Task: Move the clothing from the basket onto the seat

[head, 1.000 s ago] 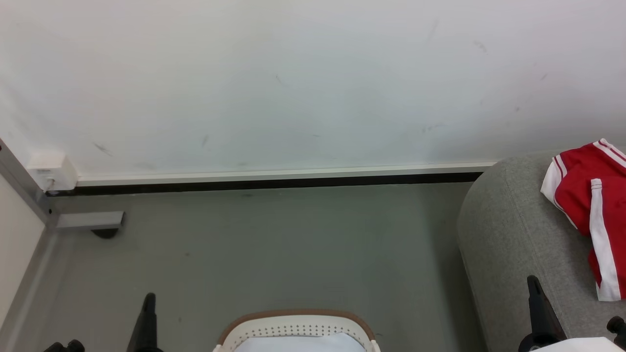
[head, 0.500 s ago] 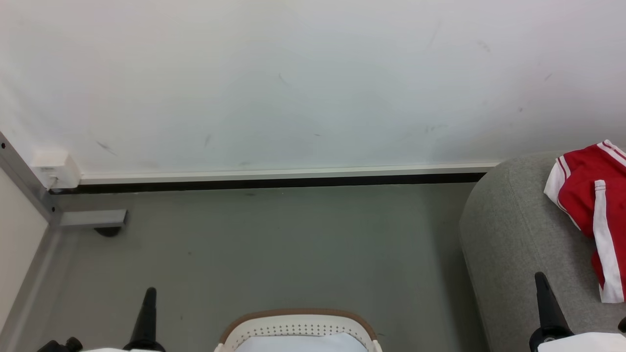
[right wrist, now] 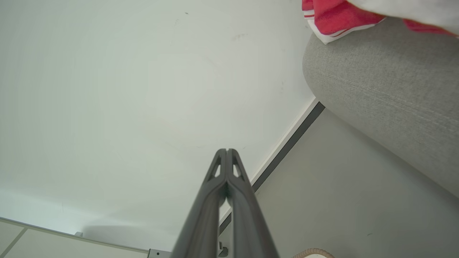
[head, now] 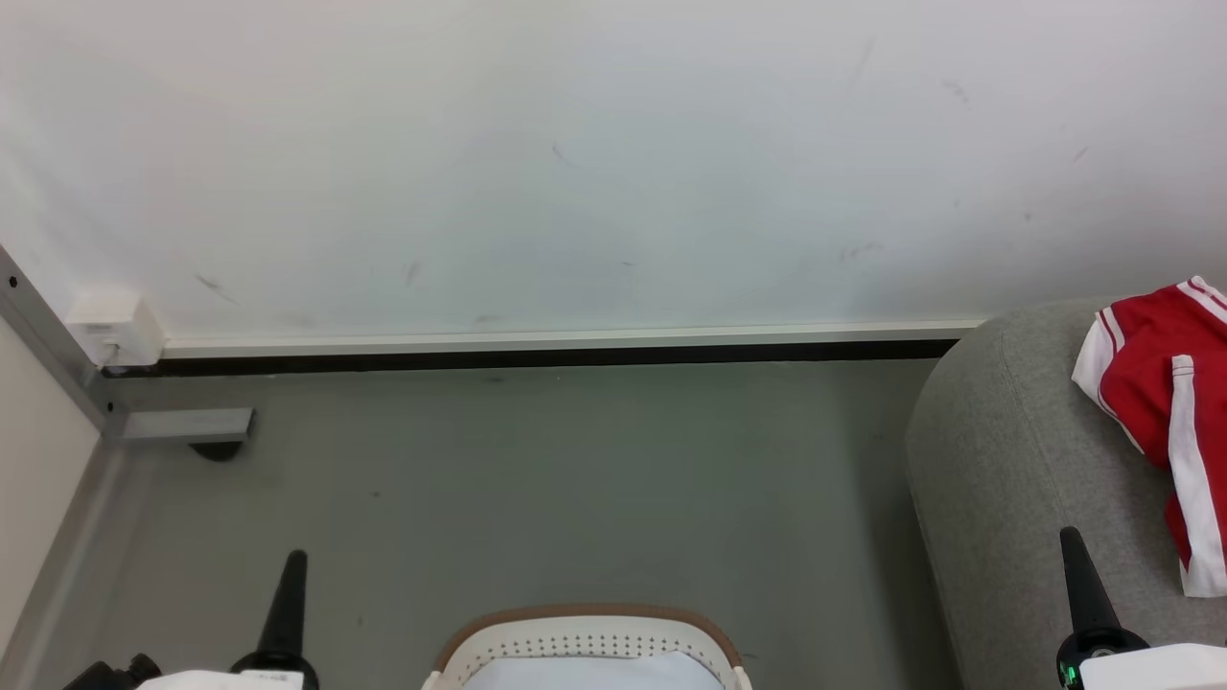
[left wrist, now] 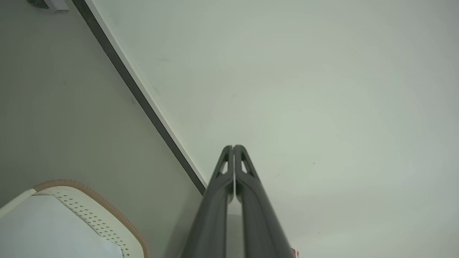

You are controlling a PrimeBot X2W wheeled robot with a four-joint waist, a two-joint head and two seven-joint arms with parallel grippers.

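Note:
Red clothing with white stripes lies on the light-grey seat at the right edge of the head view; in the right wrist view the clothing shows on top of the seat. The basket, off-white with a brown rim, sits at the bottom centre, its inside pale with no red showing. The basket rim appears in the left wrist view. My left gripper is left of the basket, fingers together. My right gripper points up beside the seat's front, shut and empty.
A white wall with a dark baseboard runs across the back. Grey floor lies between wall and basket. A metal frame post with a white box and a foot plate stands at the left.
The head view has drifted slightly, shifting the scene. Both grippers have risen a little in the picture, with more of their pale wrists showing at the bottom edge.

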